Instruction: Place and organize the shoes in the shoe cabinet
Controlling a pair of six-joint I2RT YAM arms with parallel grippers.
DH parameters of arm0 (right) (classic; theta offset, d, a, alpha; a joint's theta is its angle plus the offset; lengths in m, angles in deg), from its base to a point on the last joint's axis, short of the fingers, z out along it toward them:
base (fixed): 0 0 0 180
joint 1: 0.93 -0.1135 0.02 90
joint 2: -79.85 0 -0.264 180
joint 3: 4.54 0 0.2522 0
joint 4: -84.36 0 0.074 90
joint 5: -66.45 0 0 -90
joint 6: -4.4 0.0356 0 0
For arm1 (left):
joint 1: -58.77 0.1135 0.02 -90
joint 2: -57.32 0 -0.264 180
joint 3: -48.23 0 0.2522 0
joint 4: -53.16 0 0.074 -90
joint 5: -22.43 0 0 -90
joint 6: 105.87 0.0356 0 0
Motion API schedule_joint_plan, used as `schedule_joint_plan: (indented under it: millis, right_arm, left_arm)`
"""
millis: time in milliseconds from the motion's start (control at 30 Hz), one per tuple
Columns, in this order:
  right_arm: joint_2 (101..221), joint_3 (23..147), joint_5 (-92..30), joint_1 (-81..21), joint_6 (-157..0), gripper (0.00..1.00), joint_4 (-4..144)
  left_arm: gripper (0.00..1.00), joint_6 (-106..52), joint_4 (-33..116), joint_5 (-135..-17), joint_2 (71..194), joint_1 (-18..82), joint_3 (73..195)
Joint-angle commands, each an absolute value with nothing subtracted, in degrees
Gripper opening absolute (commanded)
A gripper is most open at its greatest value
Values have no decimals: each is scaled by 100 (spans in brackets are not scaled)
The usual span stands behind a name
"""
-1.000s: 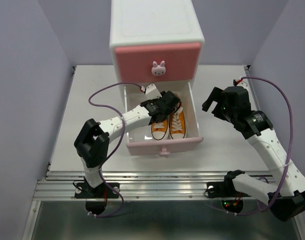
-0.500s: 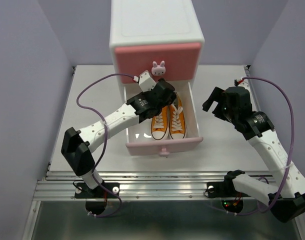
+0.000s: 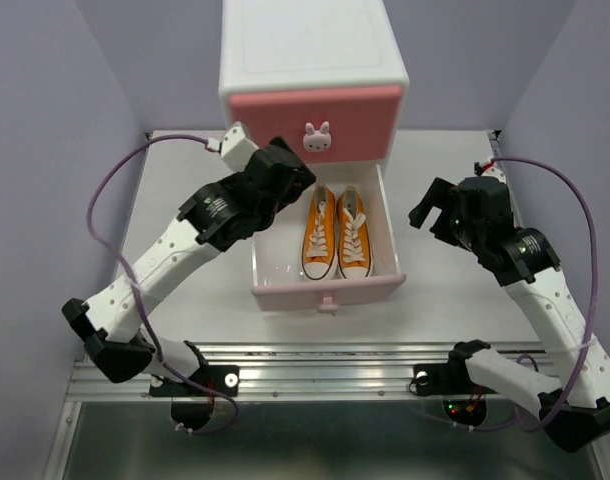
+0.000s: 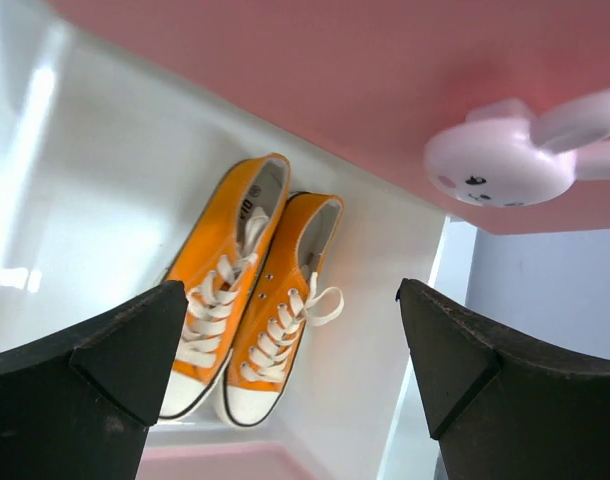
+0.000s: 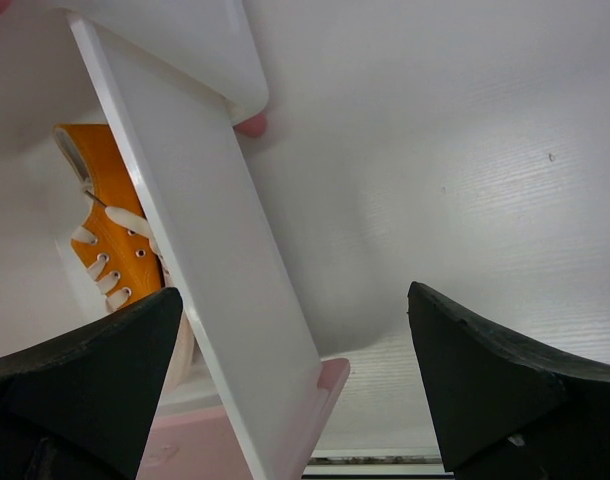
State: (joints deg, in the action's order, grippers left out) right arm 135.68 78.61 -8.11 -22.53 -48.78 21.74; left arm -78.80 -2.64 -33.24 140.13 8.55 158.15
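The shoe cabinet (image 3: 310,60) stands at the back of the table, its upper drawer shut. Its lower drawer (image 3: 328,291) is pulled open. Two orange shoes (image 3: 336,235) lie side by side in it, toes toward the front; they also show in the left wrist view (image 4: 247,300). My left gripper (image 3: 297,184) is open and empty, above the drawer's left back corner, just under the bunny knob (image 4: 500,157). My right gripper (image 3: 432,208) is open and empty, to the right of the drawer. Its view shows the drawer's side wall (image 5: 210,250) and one orange shoe (image 5: 105,235). The black shoes are out of view.
The white table (image 3: 455,300) is boxed in by lilac walls at left, right and back. The left arm's purple cable (image 3: 105,190) loops over the table's left part. A metal rail (image 3: 315,365) runs along the near edge.
My left gripper has drawn back up and to the left out of the lower drawer, leaving both orange shoes uncovered inside. The right arm has barely moved.
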Motion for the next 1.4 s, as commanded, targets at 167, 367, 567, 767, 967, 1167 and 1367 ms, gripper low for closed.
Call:
schedule_joint_plan:
  millis: [167, 367, 567, 767, 967, 1167, 1367]
  right_arm:
    - [13680, 8147, -738, -2264, -4868, 100, 1725]
    - [13680, 8077, -589, -2264, -4930, 100, 2005]
    - [13505, 8103, -746, -2264, -5070, 100, 2138]
    - [13276, 8629, -1660, -2264, -5773, 100, 2042]
    - [14092, 10781, -2767, -2264, -7214, 100, 839]
    - [14296, 11329, -3919, -2264, -6987, 100, 565]
    - [14234, 11083, -4438, -2264, -7074, 100, 433]
  left_arm:
    - [99, -8609, -2265, -2925, 12509, 1332, 15710]
    - [99, -8600, -2380, -3109, 12114, 1850, 15429]
    - [99, -8522, -1949, -3566, 11806, 2176, 15076]
    - [99, -7758, -2045, -3610, 12243, 2334, 15681]
    - [99, -7195, -2318, -4014, 12710, 2606, 16306]
    - [99, -6738, -2353, -4199, 12895, 3073, 16719]
    - [99, -6360, -2047, -4076, 13149, 3424, 17492]
